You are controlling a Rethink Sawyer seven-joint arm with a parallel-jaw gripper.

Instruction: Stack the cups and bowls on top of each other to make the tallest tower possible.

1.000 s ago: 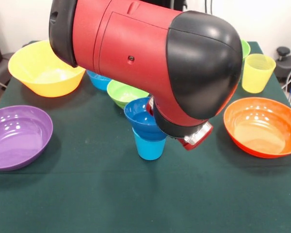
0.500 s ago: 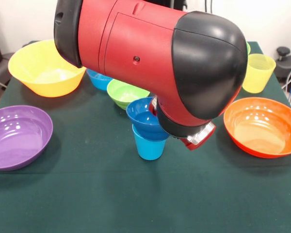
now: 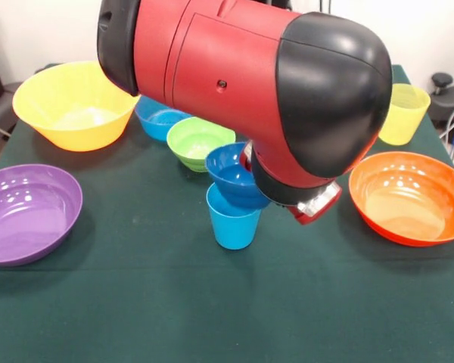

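A light blue cup (image 3: 233, 223) stands upright near the middle of the green tabletop. A small dark blue bowl (image 3: 231, 175) is held over its rim by my gripper, tilted and pushed toward the right. The red and black arm (image 3: 250, 83) fills the upper middle and hides my gripper. Only a red and silver end piece (image 3: 315, 206) shows, right beside the dark blue bowl. A small lime green bowl (image 3: 197, 141) and a light blue bowl (image 3: 160, 118) lie just behind. The yellow cup (image 3: 402, 113) stands upright at the far right.
A large yellow-orange bowl (image 3: 76, 106) sits at the far left. A purple bowl (image 3: 26, 212) sits at the left edge and an orange bowl (image 3: 408, 198) at the right. The arm's big joint overhangs the middle of the table.
The arm has shifted right and slightly up. The dark blue bowl moved with it, a little up and to the right over the cup, uncovering more of the cup's left rim.
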